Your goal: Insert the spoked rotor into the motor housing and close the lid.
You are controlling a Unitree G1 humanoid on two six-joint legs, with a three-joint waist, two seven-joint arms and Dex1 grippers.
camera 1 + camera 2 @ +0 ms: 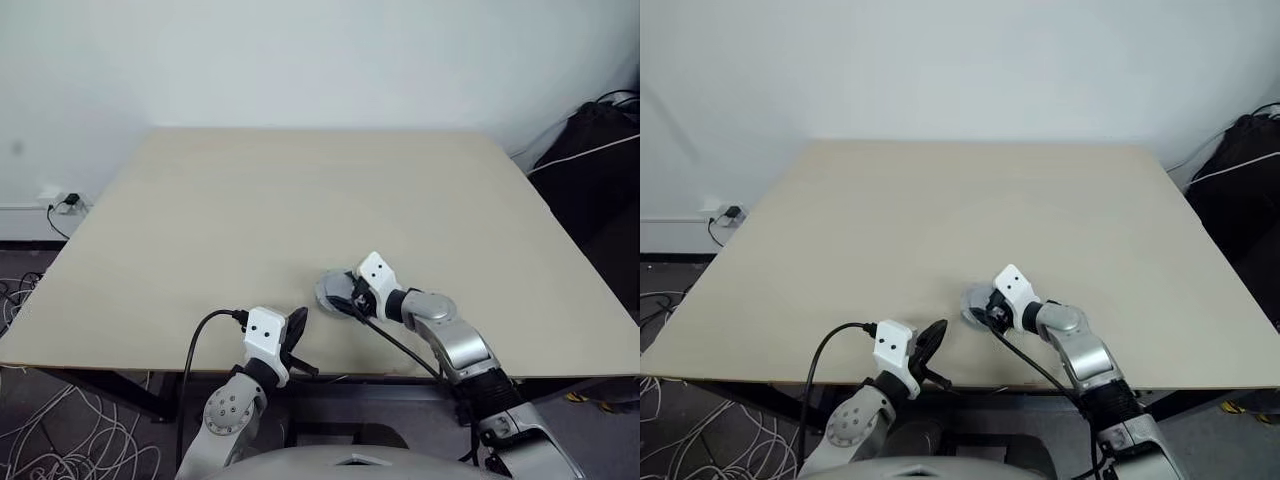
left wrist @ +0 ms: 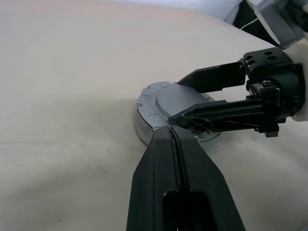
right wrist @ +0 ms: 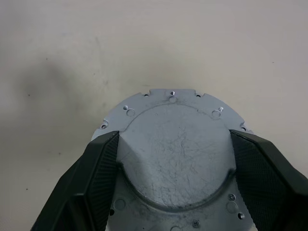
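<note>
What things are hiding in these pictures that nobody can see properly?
- The lid: its near edge is cut off by the frame in the right wrist view, and the right gripper fingers cover its sides.
- What lies under the lid: it covers everything beneath, in every view.
- Whether those fingers squeeze the lid or only straddle it: cannot tell.
- The lid's small markings: too small in the head views.
- The left gripper is shut and blocks part of the lid's near rim in the left wrist view.

A lab: bare table [image 1: 200,210], blank white wall [image 1: 300,60], loose floor cables [image 1: 50,440].
</note>
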